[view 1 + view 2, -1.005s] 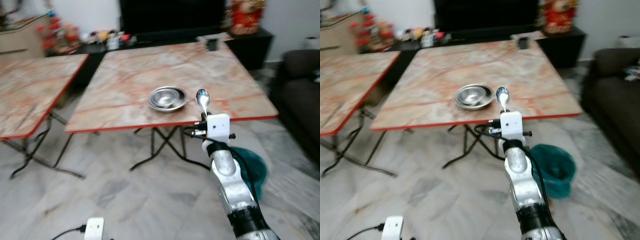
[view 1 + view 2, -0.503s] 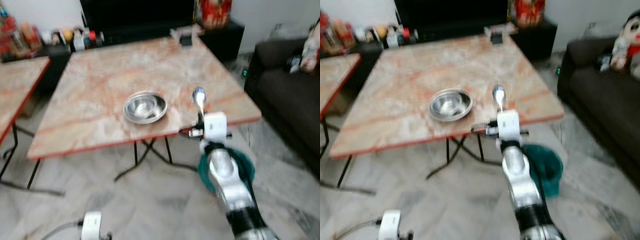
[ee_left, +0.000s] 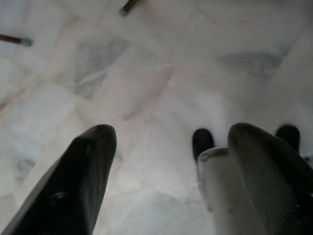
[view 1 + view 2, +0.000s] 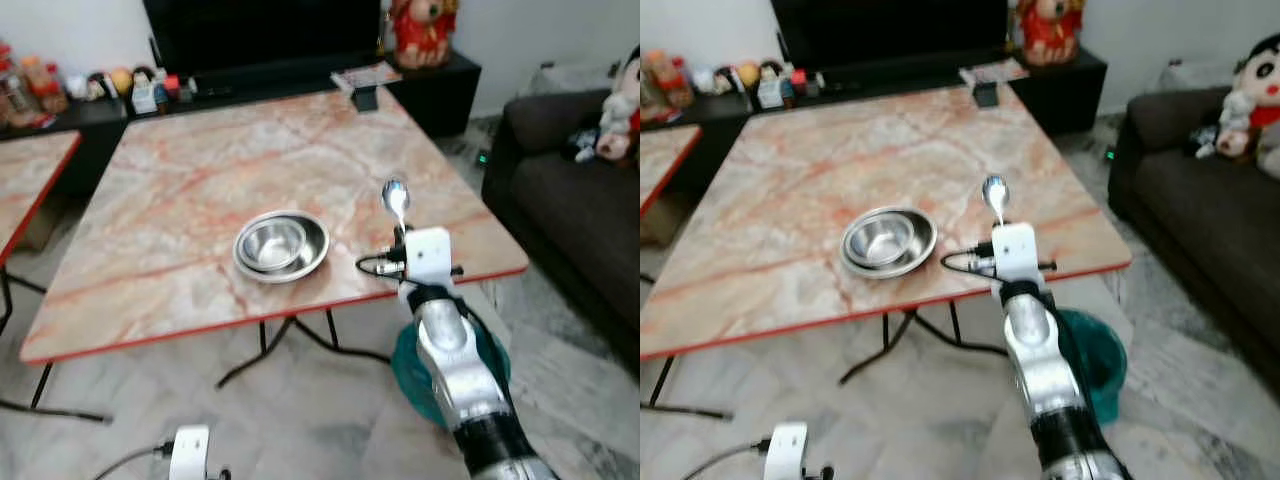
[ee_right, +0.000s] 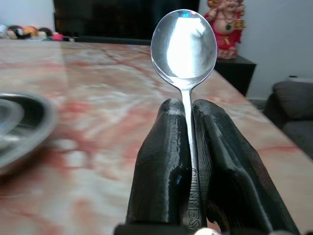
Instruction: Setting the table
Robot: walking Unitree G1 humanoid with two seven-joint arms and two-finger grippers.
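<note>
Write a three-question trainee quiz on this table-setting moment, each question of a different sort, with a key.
1. True or false: the right gripper is shut on the spoon.
2. Which lies on the marble table?
A. a steel bowl
B. a glass
C. a fork
3. Fill in: the left gripper hangs open above the ____ floor.

Key
1. True: the two black fingers pinch the spoon's handle, and its head stands upright above them.
2. A: the steel bowl sits near the table's front edge, to the left of the held spoon.
3. Marble: pale veined tiles lie under the spread fingers.
</note>
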